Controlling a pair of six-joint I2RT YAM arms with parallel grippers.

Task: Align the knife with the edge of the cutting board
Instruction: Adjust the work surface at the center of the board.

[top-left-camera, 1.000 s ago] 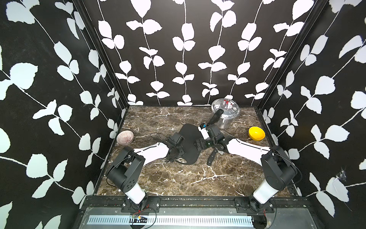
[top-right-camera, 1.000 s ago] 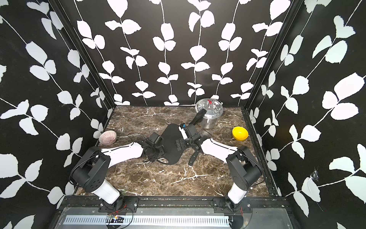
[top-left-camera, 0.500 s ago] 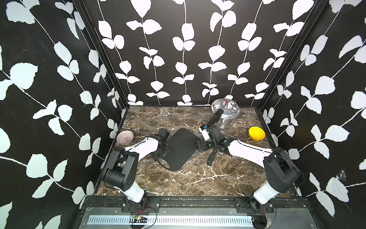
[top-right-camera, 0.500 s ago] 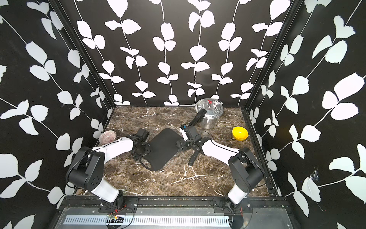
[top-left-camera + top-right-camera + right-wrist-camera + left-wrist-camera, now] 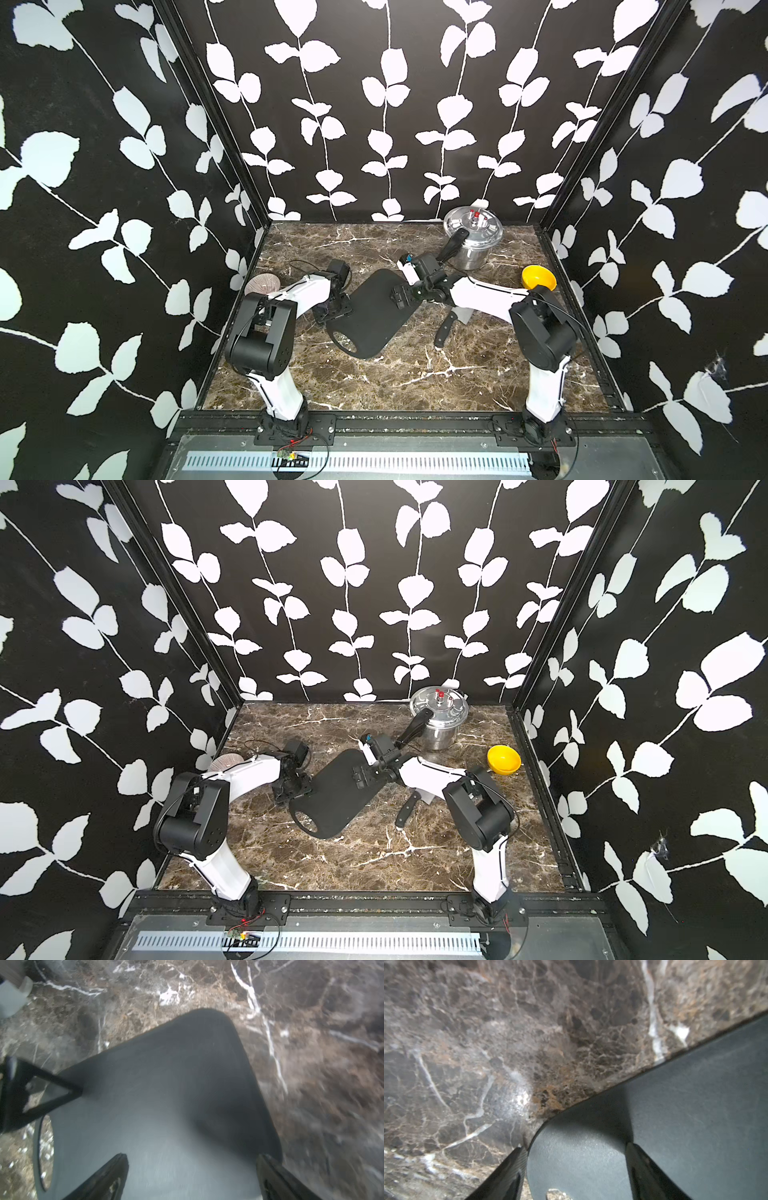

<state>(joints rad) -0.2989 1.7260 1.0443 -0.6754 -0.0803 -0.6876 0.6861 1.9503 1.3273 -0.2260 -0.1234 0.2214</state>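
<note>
The black cutting board (image 5: pixel 374 320) (image 5: pixel 338 796) lies flat and slanted mid-table, its handle hole toward the front. The knife (image 5: pixel 448 328) (image 5: pixel 408 809) lies to its right, apart from the board and not parallel to its edge. Its silver blade is partly hidden under my right arm. My left gripper (image 5: pixel 332 309) (image 5: pixel 576 1155) is open and straddles the board's (image 5: pixel 675 1115) rounded corner by the hole, one finger off the edge and one over the board. My right gripper (image 5: pixel 401 297) (image 5: pixel 191 1167) is open above the board's (image 5: pixel 166 1084) far right part.
A steel pot (image 5: pixel 473 241) with a long black handle stands at the back right. A yellow bowl (image 5: pixel 539 278) sits near the right wall. A pinkish ribbed bowl (image 5: pixel 261 283) sits by the left wall, behind my left arm. Patterned walls enclose three sides.
My left arm has drawn back to the left and the board has shifted left and toward the front with it. The right gripper has stayed over the board's right part. The knife has not moved.
</note>
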